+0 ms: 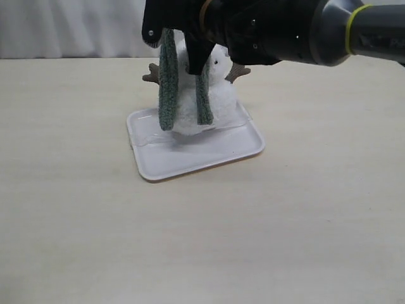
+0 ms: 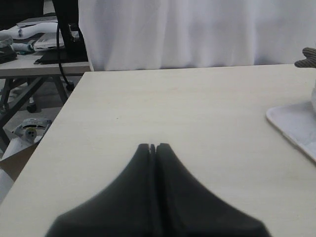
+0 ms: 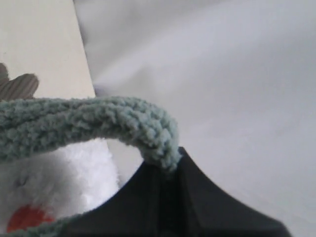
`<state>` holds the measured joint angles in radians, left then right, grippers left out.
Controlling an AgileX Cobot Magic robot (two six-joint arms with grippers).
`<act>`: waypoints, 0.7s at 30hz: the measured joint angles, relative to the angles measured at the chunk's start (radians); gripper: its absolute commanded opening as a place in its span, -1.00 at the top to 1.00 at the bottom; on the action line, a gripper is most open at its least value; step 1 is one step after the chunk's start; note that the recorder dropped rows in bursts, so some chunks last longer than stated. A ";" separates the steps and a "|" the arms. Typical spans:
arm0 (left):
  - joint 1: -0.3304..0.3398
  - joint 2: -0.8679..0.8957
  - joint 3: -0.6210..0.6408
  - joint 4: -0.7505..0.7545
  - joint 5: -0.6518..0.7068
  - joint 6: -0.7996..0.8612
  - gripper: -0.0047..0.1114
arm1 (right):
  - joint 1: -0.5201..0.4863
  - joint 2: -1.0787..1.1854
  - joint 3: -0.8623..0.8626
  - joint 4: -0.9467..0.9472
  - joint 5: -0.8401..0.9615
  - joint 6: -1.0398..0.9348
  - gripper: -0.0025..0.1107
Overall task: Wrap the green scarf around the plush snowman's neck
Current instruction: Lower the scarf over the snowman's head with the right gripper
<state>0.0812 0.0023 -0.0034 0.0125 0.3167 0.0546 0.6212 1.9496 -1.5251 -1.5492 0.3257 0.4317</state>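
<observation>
The plush snowman (image 1: 220, 95) stands on a white tray (image 1: 196, 158). Two strands of the green scarf (image 1: 168, 88) hang down in front of it, one on each side of its body. My right gripper (image 1: 190, 44) reaches in from the right above the snowman's head, which it partly hides. In the right wrist view this gripper (image 3: 170, 163) is shut on a fold of the scarf (image 3: 89, 123), which arches over the white head (image 3: 74, 182) and its orange nose (image 3: 27, 217). The neck is hidden. My left gripper (image 2: 153, 146) is shut and empty, low over bare table, away from the tray.
The tray's corner (image 2: 296, 123) and a brown twig arm (image 2: 307, 57) show at the edge of the left wrist view. The table's edge (image 2: 74, 94) drops off beside a cluttered side table (image 2: 34, 54). A white curtain (image 1: 69, 28) hangs behind.
</observation>
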 measured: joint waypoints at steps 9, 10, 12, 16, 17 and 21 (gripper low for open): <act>0.000 0.000 0.000 0.000 0.000 0.000 0.92 | -0.002 0.080 -0.051 -0.004 0.085 0.024 0.36; 0.000 0.000 0.000 0.000 0.000 0.000 0.92 | -0.002 0.087 -0.051 -0.004 0.104 0.024 0.30; 0.000 0.000 0.000 0.000 0.000 0.000 0.92 | -0.003 0.095 -0.051 -0.002 0.139 0.032 0.20; 0.000 0.000 0.000 0.000 0.000 0.000 0.92 | -0.010 0.097 -0.057 0.093 0.161 0.100 0.11; 0.000 0.000 0.000 0.000 0.000 0.000 0.92 | -0.010 0.099 -0.062 0.140 0.163 0.104 0.11; 0.000 0.000 0.000 0.000 0.000 0.000 0.92 | -0.012 0.099 -0.103 0.357 0.182 0.076 0.11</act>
<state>0.0812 0.0023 -0.0034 0.0125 0.3167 0.0546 0.6088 2.0483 -1.6279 -1.1920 0.5078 0.5073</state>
